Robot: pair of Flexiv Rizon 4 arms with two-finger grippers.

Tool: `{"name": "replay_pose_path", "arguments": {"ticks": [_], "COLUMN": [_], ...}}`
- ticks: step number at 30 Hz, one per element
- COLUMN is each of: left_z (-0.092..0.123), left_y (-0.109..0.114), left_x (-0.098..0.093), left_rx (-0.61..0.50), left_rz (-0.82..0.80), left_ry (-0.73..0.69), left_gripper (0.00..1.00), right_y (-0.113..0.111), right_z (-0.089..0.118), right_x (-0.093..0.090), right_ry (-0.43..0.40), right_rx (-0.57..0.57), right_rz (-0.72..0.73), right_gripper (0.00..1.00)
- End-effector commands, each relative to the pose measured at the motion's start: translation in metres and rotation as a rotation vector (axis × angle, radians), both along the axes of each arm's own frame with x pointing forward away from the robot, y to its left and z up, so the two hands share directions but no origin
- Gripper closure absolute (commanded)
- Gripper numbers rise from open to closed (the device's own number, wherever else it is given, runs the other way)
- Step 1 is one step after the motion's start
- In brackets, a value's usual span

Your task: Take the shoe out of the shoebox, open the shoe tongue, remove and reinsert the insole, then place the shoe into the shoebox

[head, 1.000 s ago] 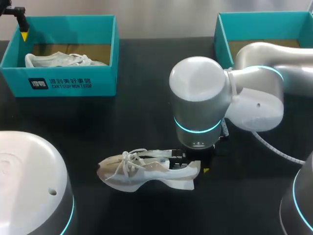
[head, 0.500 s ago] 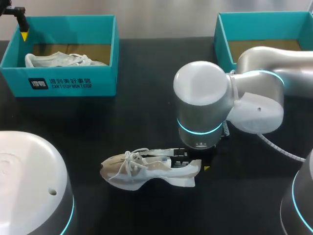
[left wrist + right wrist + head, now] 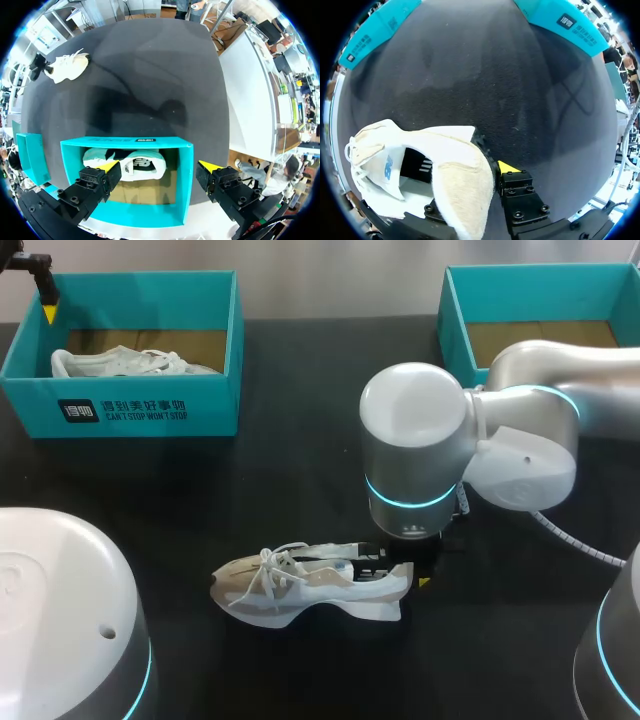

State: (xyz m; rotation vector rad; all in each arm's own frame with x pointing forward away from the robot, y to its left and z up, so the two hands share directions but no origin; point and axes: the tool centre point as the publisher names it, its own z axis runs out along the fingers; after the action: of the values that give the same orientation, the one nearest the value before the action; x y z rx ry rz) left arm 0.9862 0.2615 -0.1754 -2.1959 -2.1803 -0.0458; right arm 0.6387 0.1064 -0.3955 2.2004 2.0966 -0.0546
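White mesh lace-up sneaker (image 3: 300,588), heel in the right gripper (image 3: 398,570).
Its fingers (image 3: 507,167) pinch the heel, toe pointing left; left gripper (image 3: 159,166) hangs wide open, well apart.

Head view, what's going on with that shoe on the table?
The right gripper grips the white sneaker at its heel, one finger inside the opening and one outside. The shoe lies on the black table, outside both boxes. The left gripper hangs open above the teal shoebox, which holds a second sneaker.
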Motion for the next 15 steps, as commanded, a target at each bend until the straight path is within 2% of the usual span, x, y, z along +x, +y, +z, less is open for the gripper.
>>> {"name": "replay_pose_path", "arguments": {"ticks": [1, 2, 8, 15], "left_z": [0.000, 0.000, 0.000, 0.000], "left_y": [0.000, 0.000, 0.000, 0.000], "left_x": [-0.002, -0.002, -0.002, -0.002], "left_rx": [0.002, 0.002, 0.002, 0.002], "left_rz": [0.000, 0.000, 0.000, 0.000], "left_ry": [-0.003, -0.003, -0.003, -0.003], "left_gripper": [0.00, 0.00, 0.00, 0.00], "right_y": [0.004, 0.005, 0.006, 0.011], "right_z": [-0.001, 0.001, 0.018, 0.056], "right_x": [0.002, 0.002, 0.000, -0.006], "right_ry": [0.004, 0.004, -0.008, -0.059], "right_rx": [0.002, 0.000, -0.013, 0.053], "right_rz": [-0.002, -0.003, -0.006, -0.006], "right_gripper": [0.42, 0.02, 0.00, 0.00]}}
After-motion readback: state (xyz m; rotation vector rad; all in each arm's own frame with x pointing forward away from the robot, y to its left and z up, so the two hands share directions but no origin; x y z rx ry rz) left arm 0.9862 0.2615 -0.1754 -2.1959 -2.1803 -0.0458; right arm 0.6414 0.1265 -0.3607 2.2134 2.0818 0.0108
